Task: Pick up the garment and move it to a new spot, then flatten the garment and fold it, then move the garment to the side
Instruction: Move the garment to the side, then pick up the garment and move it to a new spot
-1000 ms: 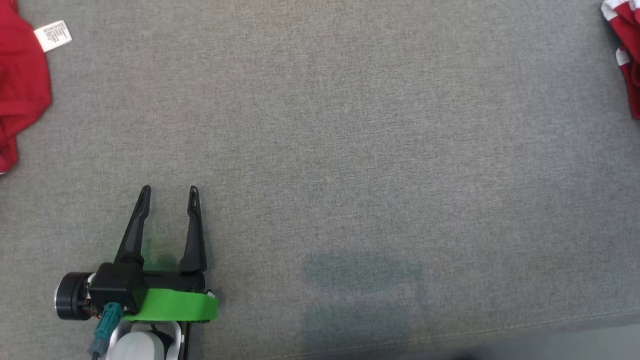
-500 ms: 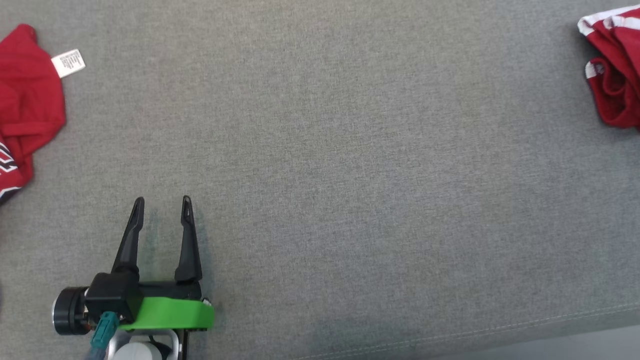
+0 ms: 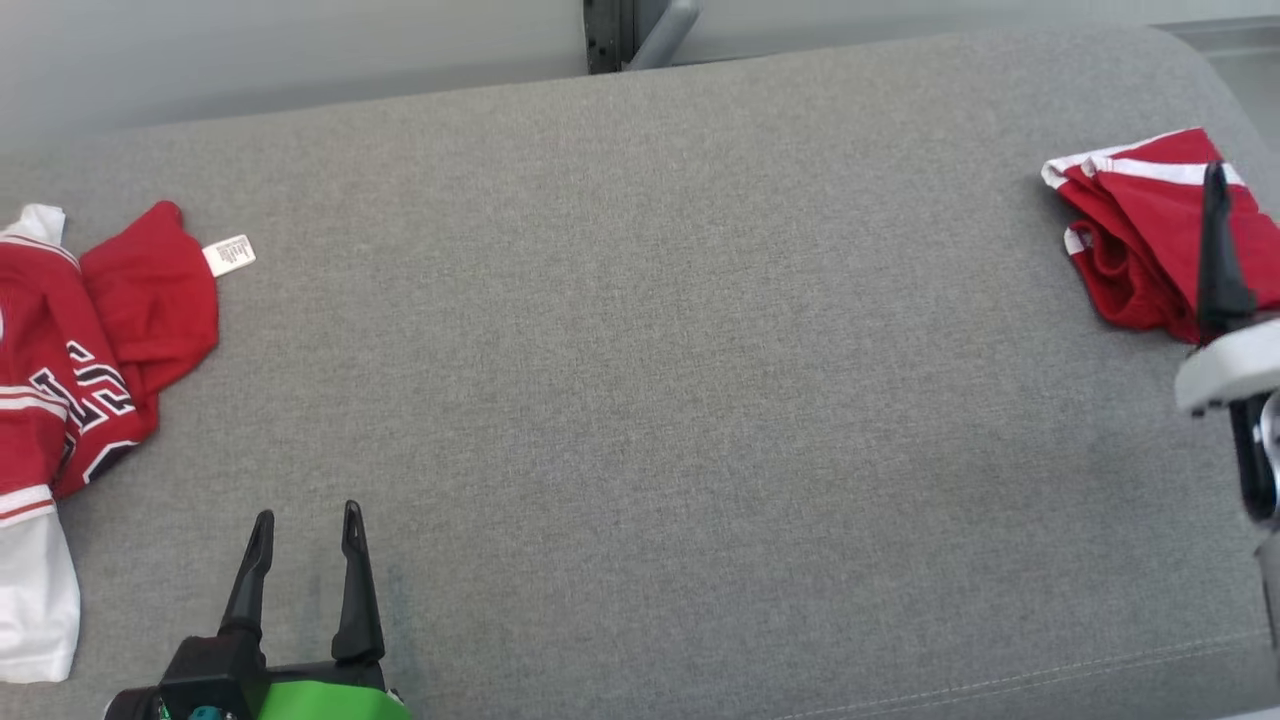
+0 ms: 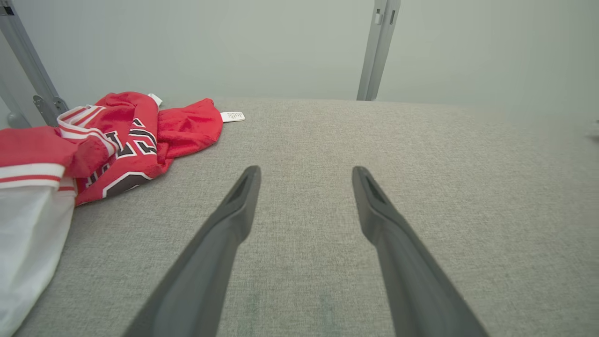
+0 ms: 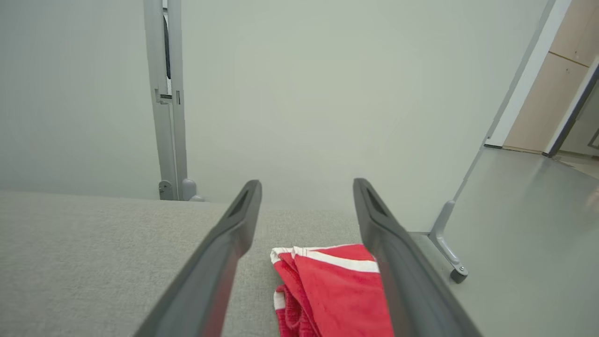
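A crumpled red jersey [image 3: 90,340] with black-and-white lettering and a white tag [image 3: 229,255] lies at the far left of the grey cushion; the left wrist view shows the jersey [image 4: 126,140] up and to the left of my fingers. A folded red garment [image 3: 1135,220] with white stripes rests at the far right. My left gripper [image 3: 307,515] is open and empty over bare cushion at the lower left, and in its own view the left gripper [image 4: 305,171] holds nothing. My right gripper [image 5: 306,183] is open high above the folded garment [image 5: 337,290]; one finger [image 3: 1218,260] crosses it.
The grey cushion [image 3: 650,350] spreads wide between the two garments. A pale wall and a metal post [image 3: 610,30] stand behind its far edge. White cloth [image 3: 35,590] lies at the near left. Grey floor [image 5: 524,224] drops off beyond the right end.
The head camera has tilted up, so the cushion's far edge and the wall now show. The right gripper has come into view over the folded garment. The left gripper stays open.
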You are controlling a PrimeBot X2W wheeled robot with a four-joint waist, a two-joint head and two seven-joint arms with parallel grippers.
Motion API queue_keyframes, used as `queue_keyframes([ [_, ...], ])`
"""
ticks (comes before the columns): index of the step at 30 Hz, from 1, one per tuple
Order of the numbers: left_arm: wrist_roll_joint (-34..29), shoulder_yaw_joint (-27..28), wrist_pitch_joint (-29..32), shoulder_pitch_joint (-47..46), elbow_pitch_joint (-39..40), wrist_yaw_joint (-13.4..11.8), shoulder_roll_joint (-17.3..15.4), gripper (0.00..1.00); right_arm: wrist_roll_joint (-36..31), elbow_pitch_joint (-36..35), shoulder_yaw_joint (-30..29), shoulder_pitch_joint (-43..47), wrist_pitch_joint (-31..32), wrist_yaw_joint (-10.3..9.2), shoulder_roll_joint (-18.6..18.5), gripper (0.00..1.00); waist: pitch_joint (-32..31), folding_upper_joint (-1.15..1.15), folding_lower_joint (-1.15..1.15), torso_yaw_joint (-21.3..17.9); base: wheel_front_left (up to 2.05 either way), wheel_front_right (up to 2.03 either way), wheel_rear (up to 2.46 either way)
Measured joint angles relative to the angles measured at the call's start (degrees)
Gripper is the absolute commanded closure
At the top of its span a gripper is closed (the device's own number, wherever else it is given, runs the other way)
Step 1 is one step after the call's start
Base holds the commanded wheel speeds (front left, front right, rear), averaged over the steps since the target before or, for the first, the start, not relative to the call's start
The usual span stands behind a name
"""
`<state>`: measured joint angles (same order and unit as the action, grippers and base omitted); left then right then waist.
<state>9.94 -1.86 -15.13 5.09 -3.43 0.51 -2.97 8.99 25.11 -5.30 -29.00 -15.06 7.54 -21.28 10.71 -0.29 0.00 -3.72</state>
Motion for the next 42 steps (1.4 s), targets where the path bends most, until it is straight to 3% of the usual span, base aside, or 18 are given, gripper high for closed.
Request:
queue_keyframes([
  [9,0.01,0.71,0.0,1.29,-2.71,1.55,0.05,0.0,-8.04,-12.33,-2.68,23.35,0.0,0.0,13.33,0.0,-7.14,0.0,0.0,0.53,0.0,0.0,0.0],
  [12,0.01,1.14,0.0,1.31,-4.0,2.04,0.09,0.0,-9.54,-13.84,-1.93,26.94,0.0,0.0,15.41,0.0,-8.26,0.0,0.0,0.71,0.0,0.0,0.0],
  [33,2.71,1.63,0.0,2.76,-5.71,0.69,0.1,0.0,-11.28,-17.25,0.13,29.93,0.0,0.0,18.28,0.0,-8.27,0.0,0.0,2.52,0.0,0.0,0.0],
  [37,2.96,1.01,0.0,2.66,-5.55,0.73,0.1,0.0,-11.73,-17.7,-0.35,30.61,0.0,0.0,18.3,0.0,-8.24,0.0,0.0,3.9,0.0,0.0,0.0],
  [42,4.63,1.25,0.0,2.48,-4.68,0.37,0.15,0.0,-10.94,-17.62,1.26,32.44,0.0,0.0,18.37,0.0,-8.59,0.0,0.0,8.35,0.0,0.0,0.0],
])
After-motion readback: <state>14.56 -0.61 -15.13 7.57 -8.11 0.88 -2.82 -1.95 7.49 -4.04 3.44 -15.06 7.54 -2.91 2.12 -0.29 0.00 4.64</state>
